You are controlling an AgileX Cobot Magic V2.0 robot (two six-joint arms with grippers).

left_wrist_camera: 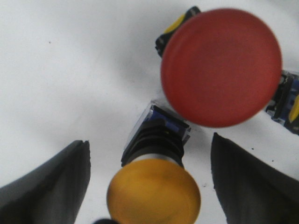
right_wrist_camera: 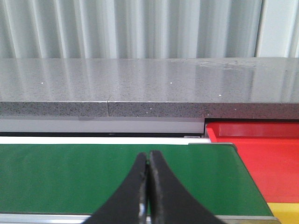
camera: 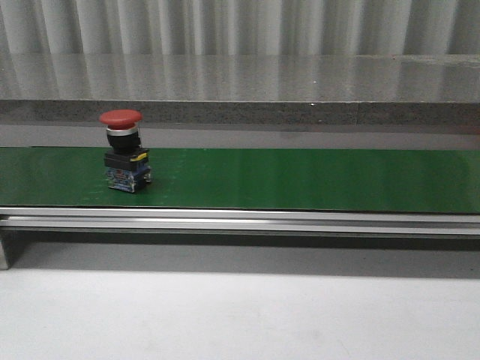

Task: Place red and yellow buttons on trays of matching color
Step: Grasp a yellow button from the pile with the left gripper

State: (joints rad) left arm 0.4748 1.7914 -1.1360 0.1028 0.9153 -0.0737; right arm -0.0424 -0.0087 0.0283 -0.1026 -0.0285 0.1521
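Buttons: two red (camera: pixel 121 118) (left_wrist_camera: pixel 221 67), one yellow (left_wrist_camera: pixel 154 193).

A red button (camera: pixel 124 154) stands upright on the green belt (camera: pixel 300 178), toward the belt's left end; its round red cap sits above a black collar, a yellow tab and a blue base; the belt runs the full width of the view; a silver rail (camera: pixel 240 220) lies along its near edge; a grey speckled ledge (camera: pixel 300 112) runs behind it; a pale tabletop (camera: pixel 240 315) fills the foreground; corrugated sheeting (camera: pixel 240 26) backs the scene.
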